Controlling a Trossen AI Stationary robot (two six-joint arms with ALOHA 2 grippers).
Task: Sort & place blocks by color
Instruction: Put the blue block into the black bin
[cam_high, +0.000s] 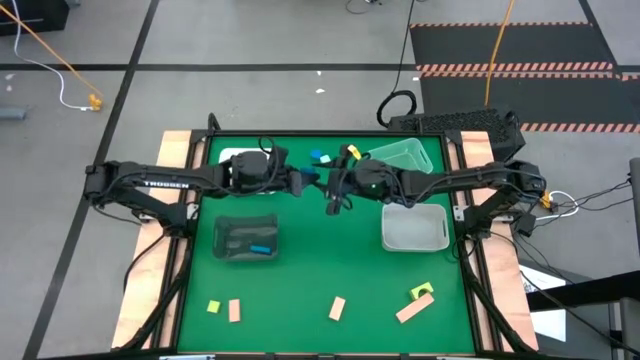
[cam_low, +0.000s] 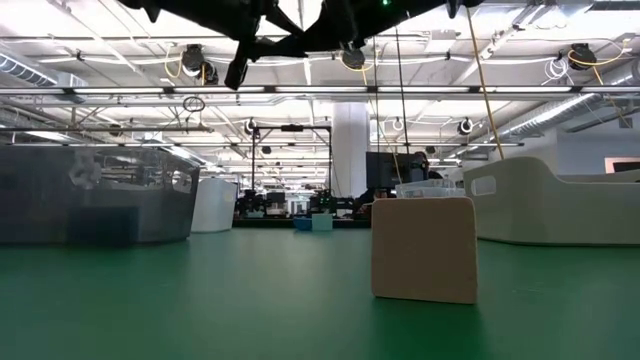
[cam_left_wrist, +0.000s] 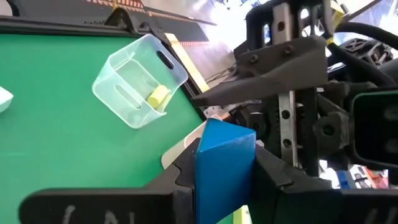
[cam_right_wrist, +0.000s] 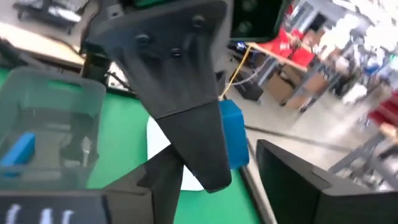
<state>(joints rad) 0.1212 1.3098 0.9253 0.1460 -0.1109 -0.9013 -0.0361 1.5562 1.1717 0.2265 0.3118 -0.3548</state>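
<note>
1. Clearly this is a mid-air handover above the far middle of the worktop (cam_high: 330, 260). The left end effector (cam_left_wrist: 224, 155) is clamped on the blue block (cam_left_wrist: 224, 171), which sits upright between its two fingers. The right end effector (cam_right_wrist: 230, 180) faces it at close range with its fingers half open, just letting go of the block.
2. Judging from the left wrist view, the block is gripped on its flat sides with much of it standing proud above the fingers. Keep the clamp firm and avoid quick wrist turns that could tip it.
3. Draw the right arm straight back first, so its half-open fingers do not catch the block or the left fingers.
4. The likely target is the grey tray (cam_high: 222, 225), on the left arm's side, where a blue bar (cam_high: 262, 248) already lies. The clear tray (cam_left_wrist: 118, 74) holds a yellow-green piece, so it is the wrong one.
5. Carry the block over the tray wall, lower it inside and only then let go. A drop from height could bounce it out.
6. The tan and yellow-green blocks (cam_high: 337, 308) along the near edge are left to sort.
</note>
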